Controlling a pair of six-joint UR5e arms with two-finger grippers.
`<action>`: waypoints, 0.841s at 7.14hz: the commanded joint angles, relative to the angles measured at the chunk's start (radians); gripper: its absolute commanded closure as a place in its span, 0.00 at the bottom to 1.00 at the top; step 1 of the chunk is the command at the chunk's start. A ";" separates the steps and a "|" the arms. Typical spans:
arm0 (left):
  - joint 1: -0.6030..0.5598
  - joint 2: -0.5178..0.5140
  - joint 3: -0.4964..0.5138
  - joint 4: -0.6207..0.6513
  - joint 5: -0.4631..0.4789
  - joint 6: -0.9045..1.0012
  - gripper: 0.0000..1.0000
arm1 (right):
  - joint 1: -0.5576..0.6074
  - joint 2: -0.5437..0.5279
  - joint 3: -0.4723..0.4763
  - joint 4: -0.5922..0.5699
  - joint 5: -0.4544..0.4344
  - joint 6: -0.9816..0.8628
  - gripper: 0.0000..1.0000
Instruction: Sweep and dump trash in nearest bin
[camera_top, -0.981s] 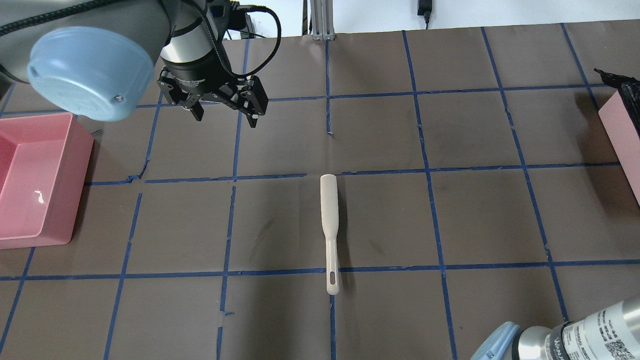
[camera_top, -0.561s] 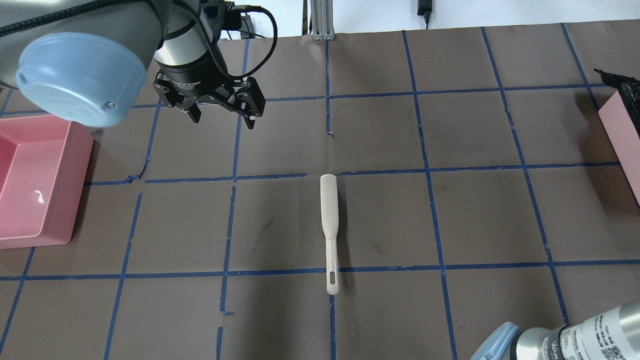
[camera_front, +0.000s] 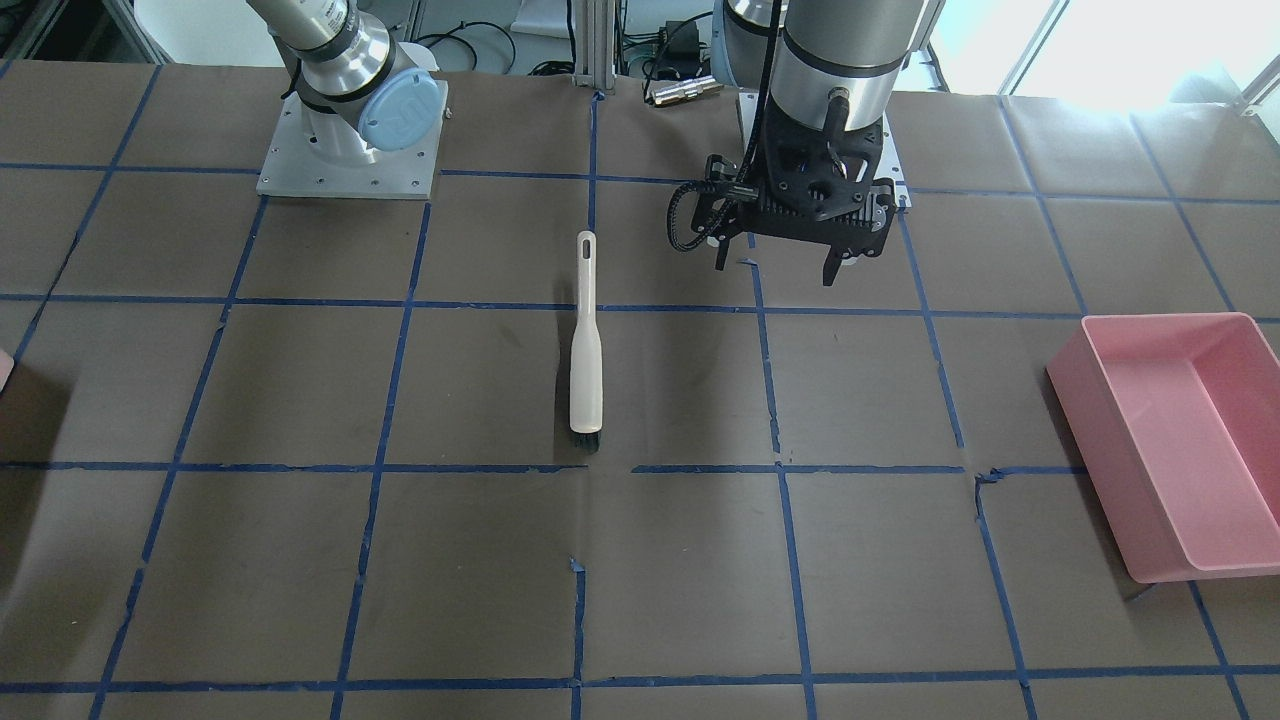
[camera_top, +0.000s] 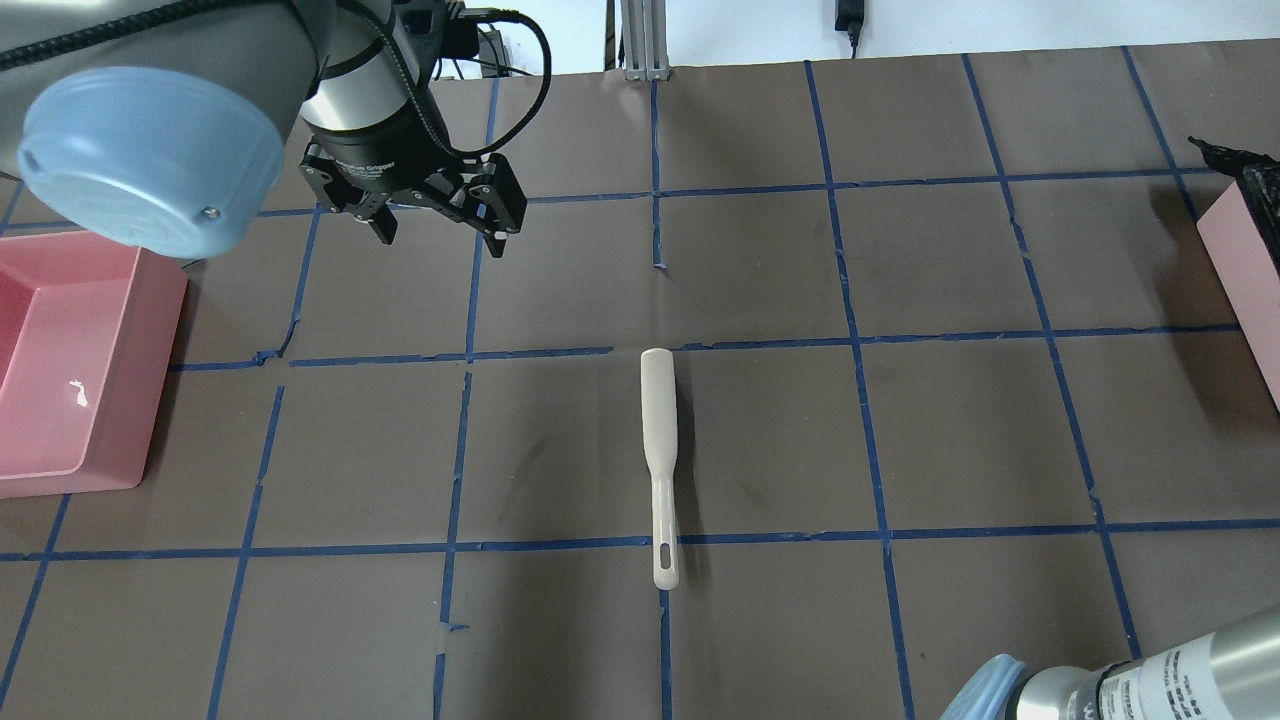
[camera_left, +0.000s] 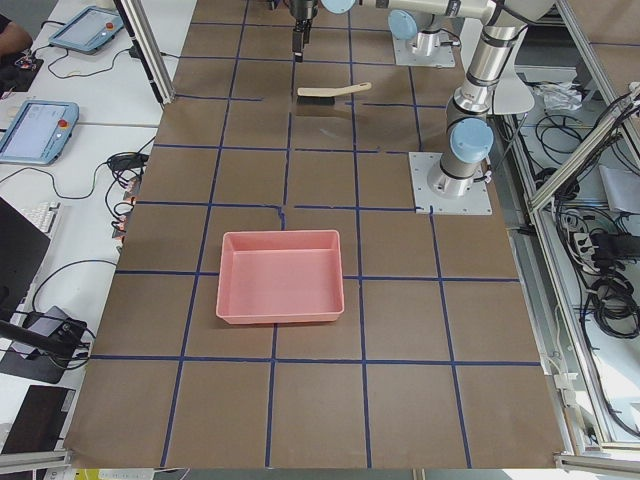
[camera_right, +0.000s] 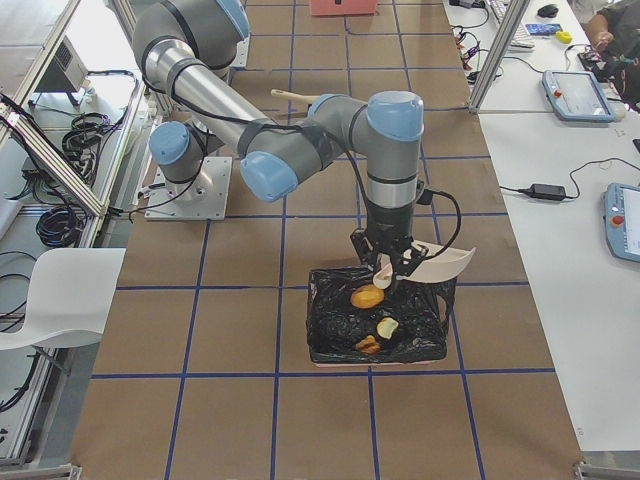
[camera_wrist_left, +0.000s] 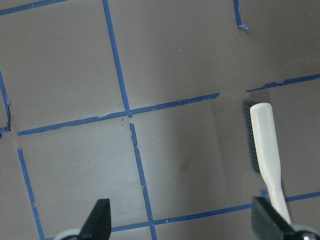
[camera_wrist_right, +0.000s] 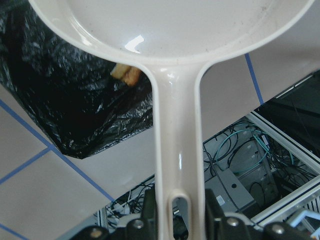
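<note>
Widely parted left jaws; right jaws clamp dustpan handle (camera_wrist_right: 177, 150).

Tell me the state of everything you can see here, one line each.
Black-bag-lined pink bin: upright, open-topped.
Brown potato-like lump and two pale apple-core-like pieces: inside the bin.
Cream plastic dustpan: held over the bin, pan empty.
Right gripper: shut on the dustpan's handle.
Left gripper: open, empty.
Cream-handled brush: lying flat, ungripped.
Large pink rectangular tub: upright, no trash inside.
</note>
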 joint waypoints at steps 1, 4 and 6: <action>0.000 0.001 -0.001 0.004 -0.001 0.001 0.00 | 0.087 0.000 0.013 0.038 0.085 0.198 1.00; 0.002 0.003 -0.001 0.004 -0.001 0.001 0.00 | 0.266 0.000 0.071 0.041 0.070 0.505 1.00; 0.006 0.004 -0.001 0.003 -0.004 0.001 0.00 | 0.376 -0.003 0.123 0.049 0.079 0.730 1.00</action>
